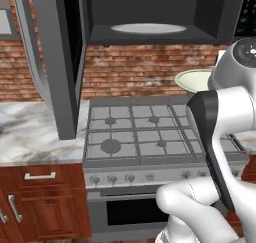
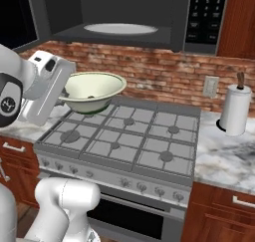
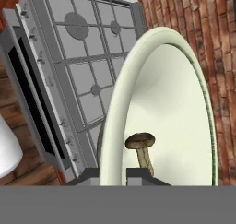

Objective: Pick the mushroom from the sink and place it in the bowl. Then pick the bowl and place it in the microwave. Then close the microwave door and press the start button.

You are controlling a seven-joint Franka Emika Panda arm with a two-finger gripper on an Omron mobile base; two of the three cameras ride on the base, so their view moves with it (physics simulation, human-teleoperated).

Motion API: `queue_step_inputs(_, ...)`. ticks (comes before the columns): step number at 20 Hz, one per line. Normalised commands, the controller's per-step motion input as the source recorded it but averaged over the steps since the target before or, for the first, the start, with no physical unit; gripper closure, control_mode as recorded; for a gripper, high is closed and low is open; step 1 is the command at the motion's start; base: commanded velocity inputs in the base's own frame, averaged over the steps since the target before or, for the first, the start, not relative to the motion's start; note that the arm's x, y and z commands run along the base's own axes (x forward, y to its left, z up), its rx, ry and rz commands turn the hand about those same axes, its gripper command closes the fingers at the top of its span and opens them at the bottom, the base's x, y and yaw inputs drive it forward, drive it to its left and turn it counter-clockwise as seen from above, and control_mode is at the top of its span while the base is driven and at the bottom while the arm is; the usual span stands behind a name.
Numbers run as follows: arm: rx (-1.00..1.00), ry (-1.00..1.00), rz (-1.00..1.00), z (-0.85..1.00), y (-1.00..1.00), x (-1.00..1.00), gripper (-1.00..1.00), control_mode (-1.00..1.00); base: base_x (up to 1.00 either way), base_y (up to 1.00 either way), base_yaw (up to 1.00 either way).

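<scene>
One mushroom (image 3: pixel 141 150), brown cap and pale stem, sits inside one bowl (image 3: pixel 161 112). In the hand view it lies low in the hollow at about 6 o'clock, just above my fingertips, so I judge the first step done; the stem leans because the bowl is carried slightly tilted.

My pincer (image 3: pixel 113 174) is pinching the bowl's rim, its two tips nearly together with the thin wall between them. An edge grip is what a wide, shallow vessel allows; the body is too broad to span.

In the right base view the bowl (image 2: pixel 93 90) hangs in the air over the far-left corner of the stove (image 2: pixel 124 136), clear of the grates, rim roughly level. From the left base view it peeks out behind my arm at 3 o'clock (image 1: pixel 192 79).

Above, at 12 o'clock, one microwave (image 2: pixel 119 17) stands with its cavity exposed and one white turntable plate (image 2: pixel 120 29) inside. The microwave door (image 1: pixel 55 57) is swung wide toward 9 o'clock, leaving the mouth free for the bowl. My guess: the lift is under way, and the bowl needs to rise further and go in level so the mushroom does not roll out.

The control strip (image 2: pixel 201 14) sits at the cavity's 3 o'clock side.

Stove count: five burners clear in the right base view, and a row of knobs along the front that I cannot count surely. One paper towel roll (image 2: pixel 235 109) stands on the marble surface (image 2: pixel 229 154) at 3 o'clock, with one wall outlet (image 2: pixel 210 86) beside it.
</scene>
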Motion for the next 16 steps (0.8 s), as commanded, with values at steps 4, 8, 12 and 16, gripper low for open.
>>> queue_step_inputs(4, 0.00, 0.00, 0.00, 0.00, 0.00, 0.00, 1.00, 1.00, 0.00, 0.22, 0.03)
queue_step_inputs(8, 0.00, 0.00, 0.00, 0.00, 0.00, 0.00, 1.00, 1.00, 0.00, 0.02, 0.01)
queue_step_inputs(12, 0.00, 0.00, 0.00, 0.00, 0.00, 0.00, 1.00, 1.00, 0.00, 0.00, 0.02)
queue_step_inputs(16, 0.00, 0.00, 0.00, 0.00, 0.00, 0.00, 1.00, 1.00, 0.00, 0.00, 0.01)
